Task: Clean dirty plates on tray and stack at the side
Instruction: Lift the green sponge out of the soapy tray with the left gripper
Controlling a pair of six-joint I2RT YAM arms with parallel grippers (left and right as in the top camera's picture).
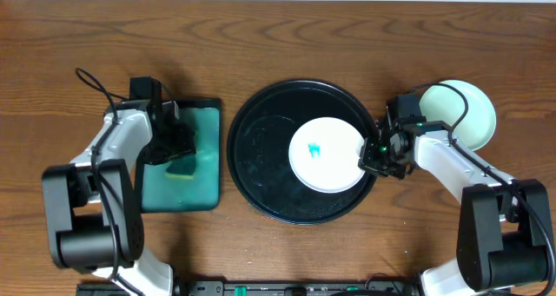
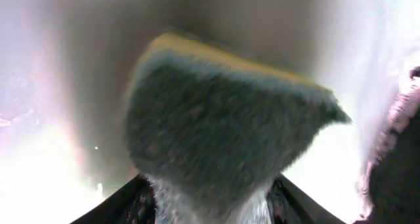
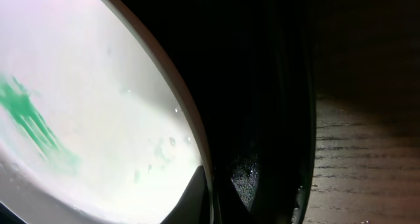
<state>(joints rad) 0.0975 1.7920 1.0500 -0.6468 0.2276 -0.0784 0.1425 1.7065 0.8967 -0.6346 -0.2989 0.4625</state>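
- Step in hand: wiping the white plate [image 1: 337, 173], which sat right of centre in the black tray [image 1: 256, 148], teal smear [image 1: 314, 148] near its middle.
- Right gripper [image 1: 375, 157] was pressed together on that plate's right rim, apparently pinching it; I'd hold that pinch steady so the plate can't skate.
- Left gripper [image 1: 178, 141] hung over the teal tray [image 1: 204, 187] at the sponge [image 2: 230, 132]; I couldn't tell whether it was spread or pinching the sponge.
- I'd confirm a firm grip on the sponge, then scrub across the smear, away from the pinch.
- Mint plate [image 1: 469, 114] lay on the surface [image 1: 287, 27] right of the black tray: the stacking spot, I judged.
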